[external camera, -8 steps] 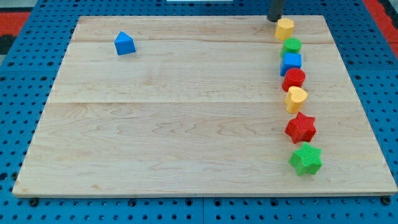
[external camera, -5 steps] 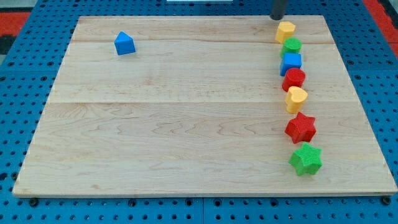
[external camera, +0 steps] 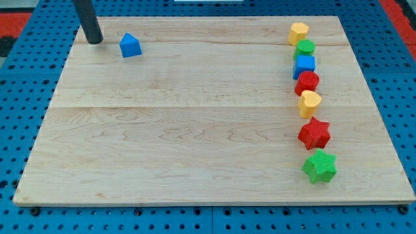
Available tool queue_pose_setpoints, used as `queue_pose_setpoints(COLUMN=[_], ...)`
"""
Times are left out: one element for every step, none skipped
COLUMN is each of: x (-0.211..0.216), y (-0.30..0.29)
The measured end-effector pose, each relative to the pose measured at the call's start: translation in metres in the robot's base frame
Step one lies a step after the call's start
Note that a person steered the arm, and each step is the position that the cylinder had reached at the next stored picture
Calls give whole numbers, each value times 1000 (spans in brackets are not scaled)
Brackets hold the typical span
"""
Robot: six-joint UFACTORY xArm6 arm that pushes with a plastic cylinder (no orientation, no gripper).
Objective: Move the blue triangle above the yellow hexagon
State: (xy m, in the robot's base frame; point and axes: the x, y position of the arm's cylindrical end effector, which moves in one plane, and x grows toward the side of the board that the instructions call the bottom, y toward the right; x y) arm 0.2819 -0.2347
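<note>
The blue triangle (external camera: 130, 45) lies near the board's top left corner. The yellow hexagon (external camera: 298, 32) sits at the top right, heading a column of blocks. My tip (external camera: 95, 41) rests on the board just left of the blue triangle, a short gap apart, with the rod rising toward the view's top.
Below the yellow hexagon runs a column: a green block (external camera: 305, 47), a blue cube (external camera: 304, 65), a red block (external camera: 307, 82), a yellow block (external camera: 310, 103), a red star (external camera: 314, 134) and a green star (external camera: 320, 166). The wooden board (external camera: 195, 130) lies on a blue pegboard.
My tip has moved from the board's top edge beside the yellow hexagon across to the left, now just left of the blue triangle. No block has moved.
</note>
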Motion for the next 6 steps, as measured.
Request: queue_pose_setpoints(x=[2, 2, 12, 15, 15, 15], y=[51, 115, 140, 175, 224, 242])
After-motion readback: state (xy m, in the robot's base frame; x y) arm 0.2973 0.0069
